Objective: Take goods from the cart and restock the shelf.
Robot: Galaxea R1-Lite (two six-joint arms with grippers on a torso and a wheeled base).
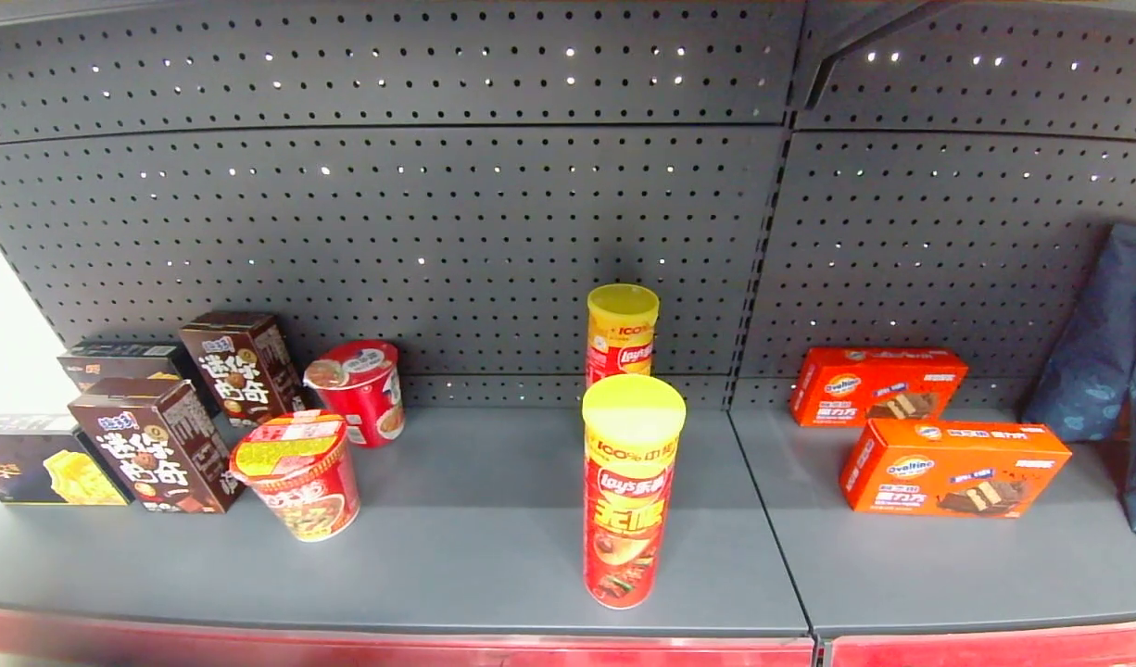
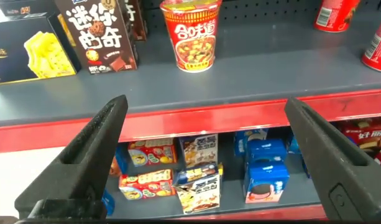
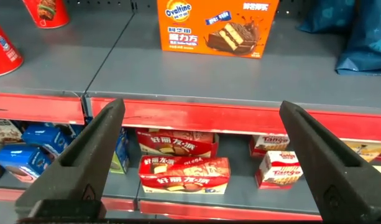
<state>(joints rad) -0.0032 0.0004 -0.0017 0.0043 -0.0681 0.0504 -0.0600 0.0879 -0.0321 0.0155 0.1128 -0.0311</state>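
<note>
On the grey shelf (image 1: 494,519) stand two red chip cans with yellow lids, one near the front (image 1: 628,491) and one at the back (image 1: 621,333). Two red noodle cups (image 1: 299,474) (image 1: 359,378) stand to their left, the front cup (image 2: 191,32) also in the left wrist view. Brown snack boxes (image 1: 156,445) and a black box (image 1: 40,460) stand at the far left. Two orange cake boxes (image 1: 952,466) (image 3: 216,26) lie on the right section. My left gripper (image 2: 206,165) is open below the shelf's red edge. My right gripper (image 3: 209,165) is open too, empty, before the right section.
A perforated dark panel (image 1: 438,232) backs the shelf. Dark blue bags (image 1: 1105,352) lean at the far right. A lower shelf holds small blue and colourful boxes (image 2: 199,180) and red boxes (image 3: 184,174). Free room lies between the cups and the cans.
</note>
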